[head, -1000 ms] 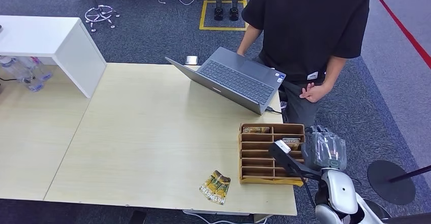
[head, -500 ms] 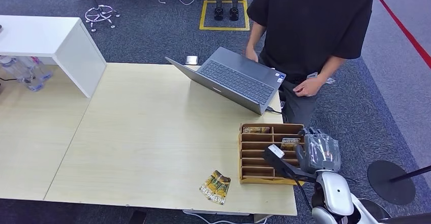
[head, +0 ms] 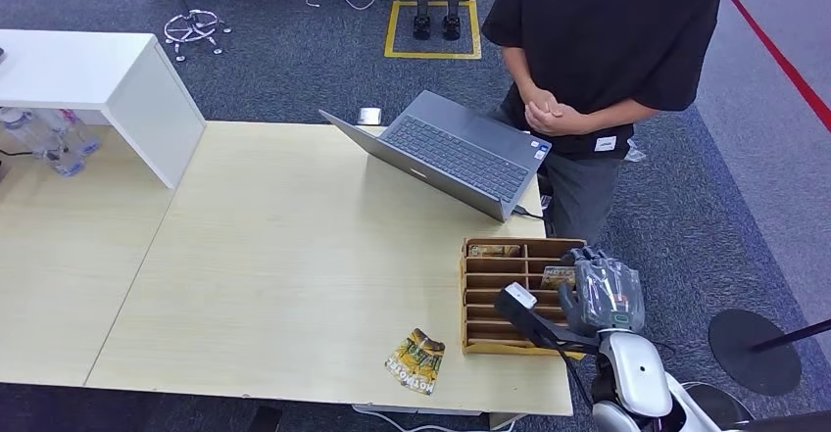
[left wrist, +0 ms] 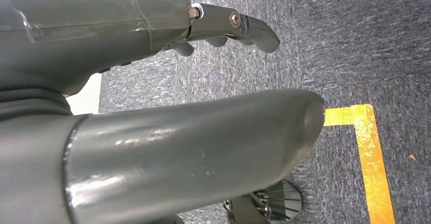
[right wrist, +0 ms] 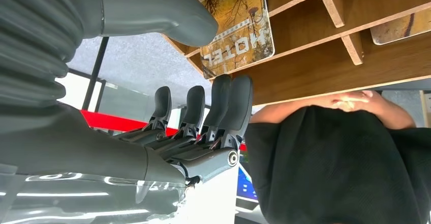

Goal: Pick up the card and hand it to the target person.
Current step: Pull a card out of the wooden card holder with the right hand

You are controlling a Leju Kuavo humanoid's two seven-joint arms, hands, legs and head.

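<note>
Right robot hand (head: 606, 293) — grey, ribbed, fingers spread, holding nothing — hovers at the slatted wooden organizer (head: 490, 326) on the pale laminate counter (head: 284, 275). Glossy "HOTEL" card (right wrist: 239, 28) lies in a right-hand slot. Left robot hand (left wrist: 223, 28) hangs empty, fingers apart.

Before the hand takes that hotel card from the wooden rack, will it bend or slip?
The card looks thin, flat and glossy, so probably light, fairly stiff and somewhat slippery. It sticks out past the rack's edge, which should give the right hand an edge to pinch. It seems unlikely to break.
</note>
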